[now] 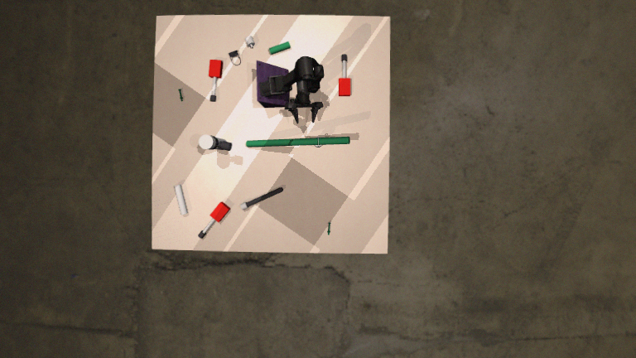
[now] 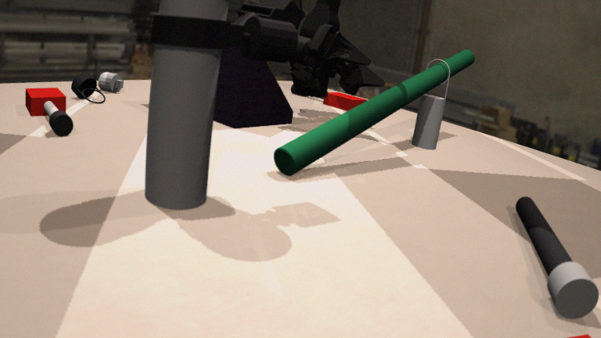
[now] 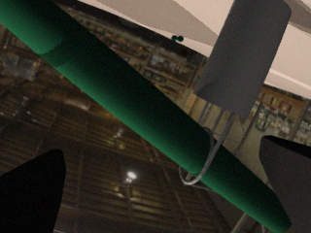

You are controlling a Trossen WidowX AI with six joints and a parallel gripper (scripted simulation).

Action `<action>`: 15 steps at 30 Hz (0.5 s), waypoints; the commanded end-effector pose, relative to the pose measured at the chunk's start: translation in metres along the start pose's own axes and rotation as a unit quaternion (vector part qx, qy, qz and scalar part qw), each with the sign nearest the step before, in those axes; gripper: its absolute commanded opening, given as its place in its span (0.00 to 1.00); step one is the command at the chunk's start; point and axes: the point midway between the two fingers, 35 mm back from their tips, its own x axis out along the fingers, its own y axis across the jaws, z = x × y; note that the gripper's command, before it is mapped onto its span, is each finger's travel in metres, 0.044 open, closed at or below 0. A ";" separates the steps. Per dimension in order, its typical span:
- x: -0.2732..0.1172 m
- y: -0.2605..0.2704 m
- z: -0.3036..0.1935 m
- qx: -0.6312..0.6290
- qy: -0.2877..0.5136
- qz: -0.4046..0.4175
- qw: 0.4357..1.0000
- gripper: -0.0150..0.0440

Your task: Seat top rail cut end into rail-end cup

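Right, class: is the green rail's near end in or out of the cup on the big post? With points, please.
Out: the rail point(image 1: 272, 142) point(image 2: 345, 128) point(image 3: 121, 99) slopes down, its end below the cup point(image 2: 271, 38).

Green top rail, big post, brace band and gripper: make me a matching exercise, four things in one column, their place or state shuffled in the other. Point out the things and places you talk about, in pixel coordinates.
Things
1. Green top rail point(image 1: 272, 142) point(image 2: 345, 127) point(image 3: 121, 104)
2. Big post point(image 1: 206, 142) point(image 2: 179, 126)
3. Brace band point(image 2: 190, 31)
4. Gripper point(image 1: 305, 122)

Places and states
A. Wrapped around a thicker upright, below its cap
B. Open, with nothing between its fingers
C. Standing upright, gray
D. Slanting through a wire loop, one end low

Right pairs: 1-D, 2-C, 3-A, 4-B
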 end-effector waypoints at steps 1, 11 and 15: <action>0.000 0.001 0.000 0.000 -0.001 0.002 1.000 0.98; 0.028 0.053 0.017 0.052 -0.070 0.226 0.970 1.00; 0.034 0.083 0.023 0.090 -0.097 0.334 0.933 1.00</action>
